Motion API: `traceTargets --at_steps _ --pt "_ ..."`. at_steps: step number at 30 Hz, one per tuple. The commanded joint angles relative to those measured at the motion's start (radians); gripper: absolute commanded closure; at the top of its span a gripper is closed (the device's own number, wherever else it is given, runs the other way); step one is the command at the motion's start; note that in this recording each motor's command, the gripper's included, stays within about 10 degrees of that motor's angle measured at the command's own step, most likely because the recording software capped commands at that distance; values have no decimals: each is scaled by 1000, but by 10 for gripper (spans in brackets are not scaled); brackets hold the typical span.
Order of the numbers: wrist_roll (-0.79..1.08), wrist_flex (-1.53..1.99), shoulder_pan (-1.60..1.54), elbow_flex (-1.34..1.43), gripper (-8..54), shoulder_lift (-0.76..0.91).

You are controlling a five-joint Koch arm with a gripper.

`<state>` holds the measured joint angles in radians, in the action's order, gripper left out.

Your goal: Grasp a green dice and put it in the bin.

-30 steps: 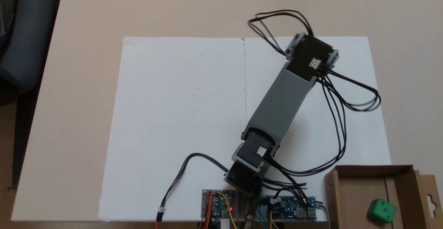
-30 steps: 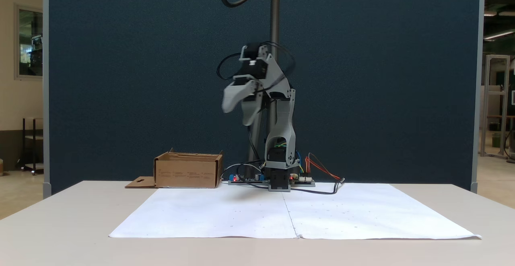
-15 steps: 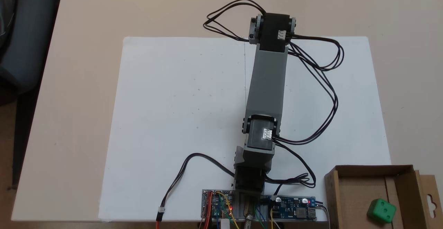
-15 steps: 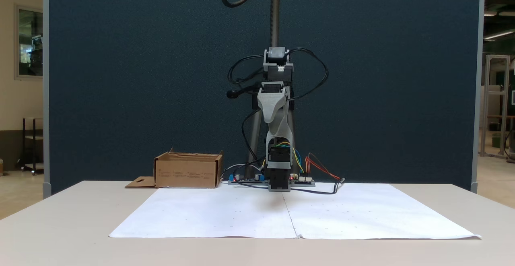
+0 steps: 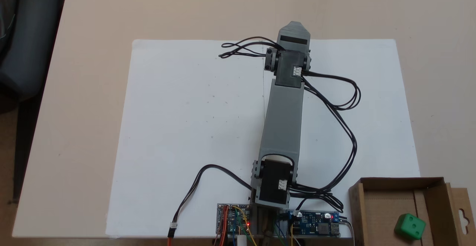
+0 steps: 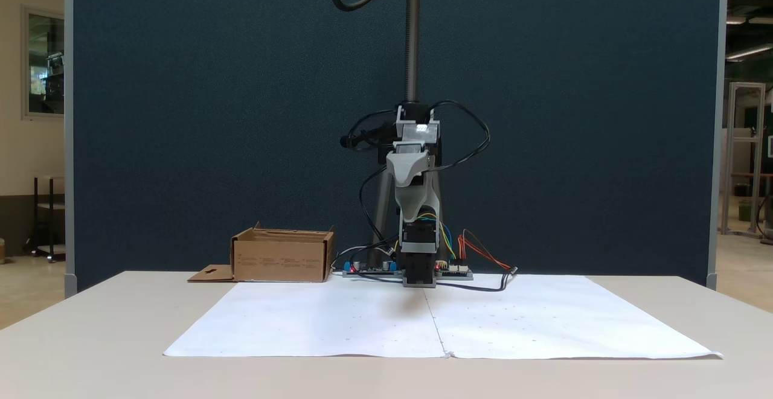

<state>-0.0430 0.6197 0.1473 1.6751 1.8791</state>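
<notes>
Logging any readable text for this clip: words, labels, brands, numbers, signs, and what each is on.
None can be read.
Cardboard box: faint rows of print on its side wall, too small to read.
Circuit boards at the arm's base: markings too small to read.
Green dice, lying in the box: sunken pips, no text.

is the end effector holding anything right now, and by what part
Nothing is held. The green dice lies inside the bin, far from the end effector, raised above the paper.

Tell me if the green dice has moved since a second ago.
No. The green dice lies at the same spot inside the bin, by its right wall in the top-down fixed view.
</notes>
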Motion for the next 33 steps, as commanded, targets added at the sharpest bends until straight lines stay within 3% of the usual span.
traceTargets --at_steps 1,14,27,33 --pt "106 -167 31 29 17 69" --pt "155 -684 110 755 18 229" --pt "190 -1139 -74 1080 25 479" --pt "190 -1340 -72 1252 25 494"
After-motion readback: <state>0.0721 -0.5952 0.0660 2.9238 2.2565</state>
